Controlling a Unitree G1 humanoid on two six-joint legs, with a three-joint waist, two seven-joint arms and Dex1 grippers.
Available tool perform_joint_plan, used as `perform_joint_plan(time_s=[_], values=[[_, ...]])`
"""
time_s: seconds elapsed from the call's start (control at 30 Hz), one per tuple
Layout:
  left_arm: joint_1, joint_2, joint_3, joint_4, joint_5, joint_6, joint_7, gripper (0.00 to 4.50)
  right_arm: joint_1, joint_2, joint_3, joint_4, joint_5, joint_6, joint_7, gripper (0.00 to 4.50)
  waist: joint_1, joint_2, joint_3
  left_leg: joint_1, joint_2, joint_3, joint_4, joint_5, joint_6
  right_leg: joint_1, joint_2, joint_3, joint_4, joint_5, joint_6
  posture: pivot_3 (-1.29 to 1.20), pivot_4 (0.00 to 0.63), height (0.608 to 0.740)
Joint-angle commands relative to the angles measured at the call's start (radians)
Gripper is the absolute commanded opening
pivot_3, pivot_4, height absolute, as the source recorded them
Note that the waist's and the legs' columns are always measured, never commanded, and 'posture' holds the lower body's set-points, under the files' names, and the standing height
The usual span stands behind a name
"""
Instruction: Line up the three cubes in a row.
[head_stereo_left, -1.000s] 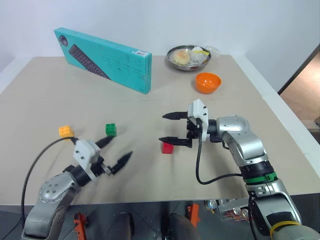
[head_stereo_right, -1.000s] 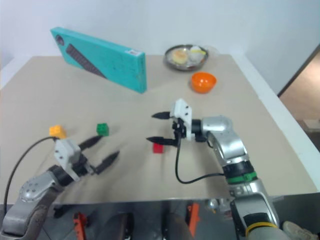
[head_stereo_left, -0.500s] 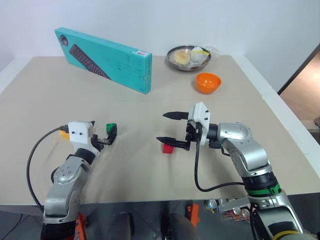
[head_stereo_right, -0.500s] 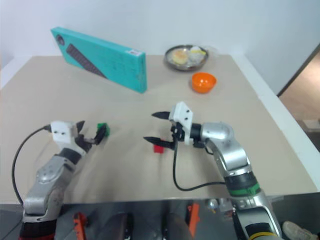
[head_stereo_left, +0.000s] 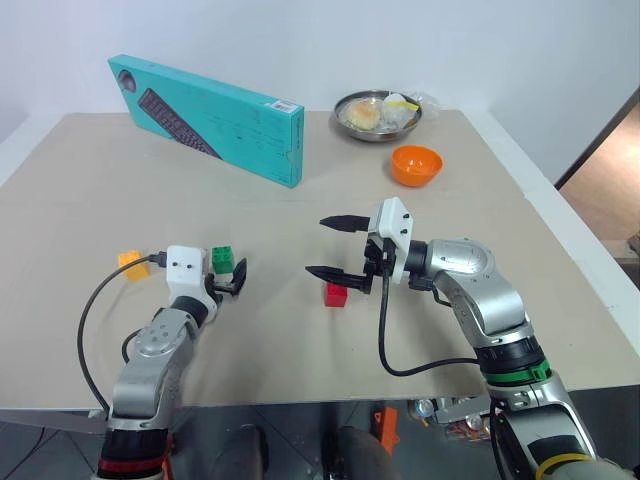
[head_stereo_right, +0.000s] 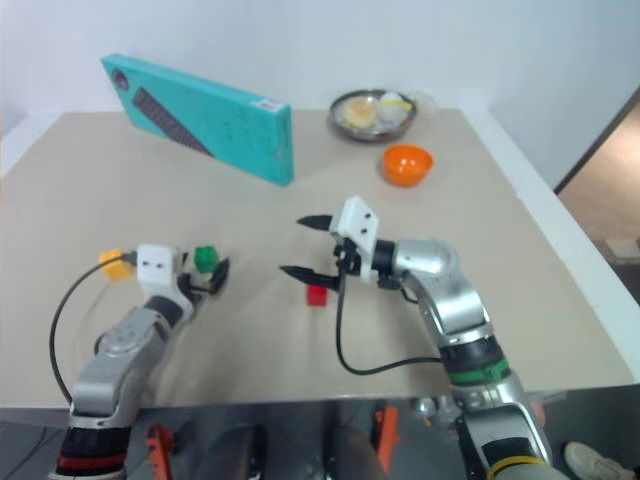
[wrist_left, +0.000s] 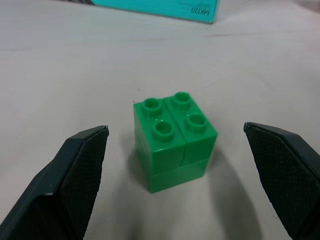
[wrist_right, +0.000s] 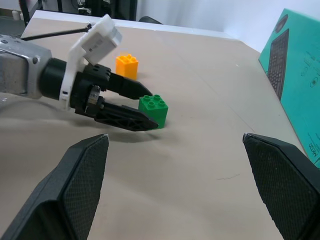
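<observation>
The green cube sits on the table between the two fingers of my left gripper, which is open; the fingers stand apart from the cube on both sides. The yellow-orange cube lies just left of that hand. The red cube rests further right, just under the lower finger of my right gripper. That gripper is open, holds nothing, hovers above the table and points left toward the green cube and the left gripper.
A teal keyboard box lies at the back left. A metal bowl with food and an orange bowl stand at the back right. The table's front edge runs close under both arms.
My left arm swung forward and down, and its open fingers now flank the green cube. The right gripper stayed about where it was, still open above the red cube.
</observation>
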Motion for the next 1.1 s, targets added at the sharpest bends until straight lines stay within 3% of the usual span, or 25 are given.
perform_joint_plan(time_s=[0.03, 0.27, 0.53, 0.73, 0.9, 1.1], values=[[-0.034, 0.008, 0.020, 0.017, -0.001, 0.004, -0.004, 3.95, -0.019, -0.002, -0.006, -0.005, -0.004, -0.027, 0.001, 4.50, 0.000, 0.000, 0.000, 0.000, 0.000, 0.000, 0.000, 0.000, 0.000, 0.000, 0.000, 0.000, 0.000, 0.000, 0.000, 0.00, 0.150, 0.740], [-0.055, 0.025, 0.025, 0.041, 0.009, -0.009, -0.020, 1.63, -0.015, -0.002, -0.007, -0.002, -0.015, -0.033, -0.003, 4.50, 0.000, 0.000, 0.000, -0.001, 0.000, 0.000, 0.000, 0.000, 0.000, 0.000, 0.000, -0.001, 0.000, 0.000, 0.000, 0.00, 0.150, 0.740], [-0.028, 0.132, 0.004, 0.035, -0.004, -0.049, -0.187, 1.63, -0.015, -0.009, -0.011, 0.006, -0.021, -0.040, -0.001, 4.50, 0.000, 0.000, 0.000, -0.001, 0.000, 0.000, 0.000, 0.000, 0.000, -0.001, 0.000, -0.001, 0.000, 0.000, 0.000, 0.00, 0.150, 0.740], [-0.024, 0.287, -0.068, 0.033, -0.099, -0.194, -0.602, 1.63, 0.005, -0.043, -0.017, -0.020, 0.000, -0.024, 0.030, 4.50, 0.000, 0.000, 0.000, -0.004, 0.000, 0.001, 0.000, 0.000, 0.000, -0.004, 0.000, -0.001, 0.000, 0.000, -0.001, 0.00, 0.150, 0.740], [-0.130, 0.345, -0.138, 0.144, -0.114, -0.265, -0.841, 1.63, 0.032, -0.073, -0.021, -0.038, 0.001, -0.022, 0.045, 4.50, 0.001, 0.000, 0.000, -0.005, 0.000, 0.002, 0.000, 0.000, 0.000, -0.004, -0.001, -0.002, 0.000, 0.000, -0.001, 0.00, 0.150, 0.740], [-0.267, 0.336, -0.216, 0.309, -0.084, -0.324, -1.003, 1.63, 0.057, -0.088, -0.027, -0.066, -0.003, -0.017, 0.029, 4.50, -0.002, 0.000, 0.000, -0.005, 0.000, 0.003, 0.001, 0.000, 0.000, -0.004, 0.001, -0.001, 0.000, 0.000, -0.001, 0.00, 0.150, 0.740]])
